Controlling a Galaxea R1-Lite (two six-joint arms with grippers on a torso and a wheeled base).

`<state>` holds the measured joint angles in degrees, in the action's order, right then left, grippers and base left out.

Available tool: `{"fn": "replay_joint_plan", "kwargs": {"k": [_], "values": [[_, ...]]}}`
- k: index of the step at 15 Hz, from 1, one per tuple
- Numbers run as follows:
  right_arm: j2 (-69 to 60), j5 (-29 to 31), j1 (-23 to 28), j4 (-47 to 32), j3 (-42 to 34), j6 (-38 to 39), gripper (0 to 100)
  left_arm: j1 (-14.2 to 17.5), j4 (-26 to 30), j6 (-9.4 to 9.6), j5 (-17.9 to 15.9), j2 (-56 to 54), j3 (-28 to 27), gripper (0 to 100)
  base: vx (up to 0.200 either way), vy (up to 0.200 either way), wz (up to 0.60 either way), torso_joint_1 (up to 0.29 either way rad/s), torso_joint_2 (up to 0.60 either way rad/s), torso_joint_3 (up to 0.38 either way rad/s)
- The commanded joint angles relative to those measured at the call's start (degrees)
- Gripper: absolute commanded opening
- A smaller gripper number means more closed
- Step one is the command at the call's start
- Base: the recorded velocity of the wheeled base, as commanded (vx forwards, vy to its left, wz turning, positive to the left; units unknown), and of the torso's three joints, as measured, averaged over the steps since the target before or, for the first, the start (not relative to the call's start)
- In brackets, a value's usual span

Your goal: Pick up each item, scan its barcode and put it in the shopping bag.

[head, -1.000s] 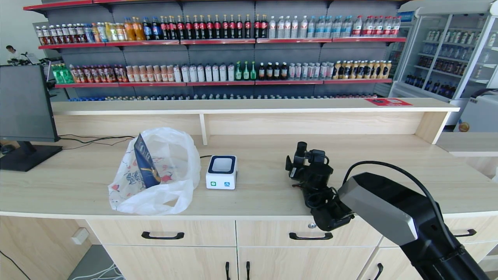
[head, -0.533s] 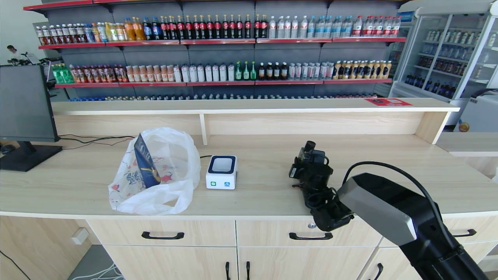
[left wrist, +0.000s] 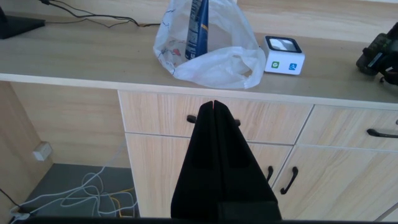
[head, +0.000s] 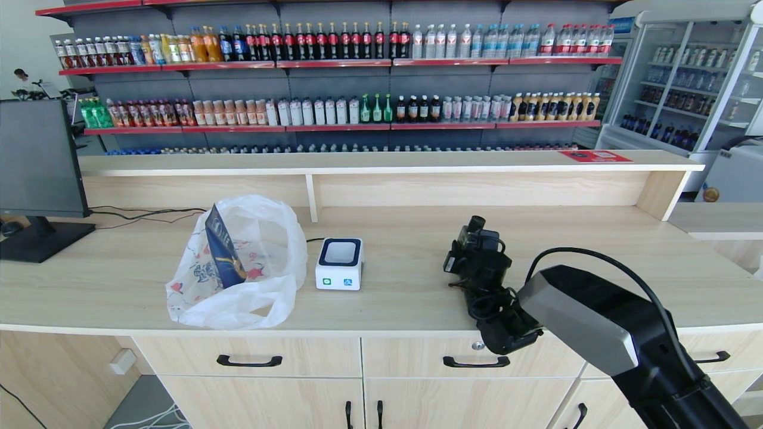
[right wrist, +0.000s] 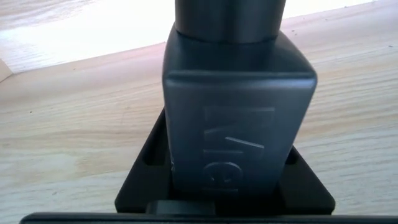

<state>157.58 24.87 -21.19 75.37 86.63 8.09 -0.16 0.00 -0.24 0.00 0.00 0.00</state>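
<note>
From the head view, the shopping bag (head: 271,238) is sitting slumped on the counter (head: 405,298) on the robot's left, its mouth gaping. A blue packet (head: 223,250) is standing inside it, top corner poking out and lower part veiled by the plastic. The white scanner (head: 340,264) is sitting just beside the bag, window facing up. Further right, the right gripper (head: 474,247) is lying low over the counter, well apart from the scanner. From here it is reading as one dark tangle, with its fingers and its load hard to separate. A monitor (head: 36,158) is standing at the far left, cut off by the edge.

From the left wrist view, the left gripper (left wrist: 213,115) is hanging in front of the drawers (left wrist: 155,115), below the counter edge, its fingers pressed flat together on nothing. Beyond it the bag, packet and scanner are showing on the counter, and the other arm's gripper is being cropped at the edge.

From the right wrist view, a dark grey bottle (right wrist: 239,118) is sitting between the black fingers (right wrist: 140,180), which are pinching its square body from both sides. Its cap is running out of the picture, and its raised lettering is too partial to read. Pale wood is lying behind it.
</note>
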Motion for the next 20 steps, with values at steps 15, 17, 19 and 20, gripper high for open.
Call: {"fn": "replay_joint_plan", "kwargs": {"k": [15,17,19,20], "values": [[-11.06,-6.94,-0.17,9.35,-10.25,-2.82,0,-0.02,0.0,-0.02,0.0,0.0,0.0,0,0.0,0.0,0.0,0.0,0.0,0.0],[-14.93,-6.41,-0.26,10.93,-14.73,-3.08,0,-0.02,-0.09,-0.02,0.0,0.0,0.0,0,0.0,0.0,0.0,0.0,0.0,0.0],[-18.44,-6.32,-0.87,13.92,-18.51,-4.14,0,-0.02,-0.09,-0.02,0.0,0.0,0.0,0,0.0,0.0,0.0,0.0,0.0,0.0],[-20.47,-6.32,-0.87,14.63,-21.24,-4.23,0,-0.02,-0.09,-0.02,0.0,0.0,0.0,0,0.0,0.0,0.0,0.0,0.0,0.0]]}}
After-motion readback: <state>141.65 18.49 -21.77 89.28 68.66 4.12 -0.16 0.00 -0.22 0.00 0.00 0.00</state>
